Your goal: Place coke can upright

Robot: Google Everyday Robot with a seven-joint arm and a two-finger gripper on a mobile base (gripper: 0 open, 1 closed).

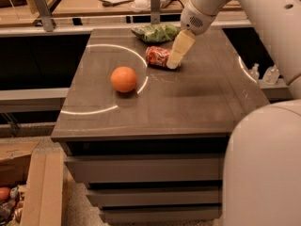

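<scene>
The red coke can [157, 56] lies on its side on the dark table top [188, 102], toward the back middle. My gripper [175, 61] hangs from the white arm [207, 6] and comes down from the upper right. Its tip is at the can's right end, touching it or just in front of it. The can's right end is hidden behind the gripper.
An orange ball [124, 79] sits left of and nearer than the can. A green snack bag [155, 32] lies just behind the can at the table's back edge. A large white part of the robot [263, 164] fills the lower right. Small bottles [263, 73] stand off the table's right side.
</scene>
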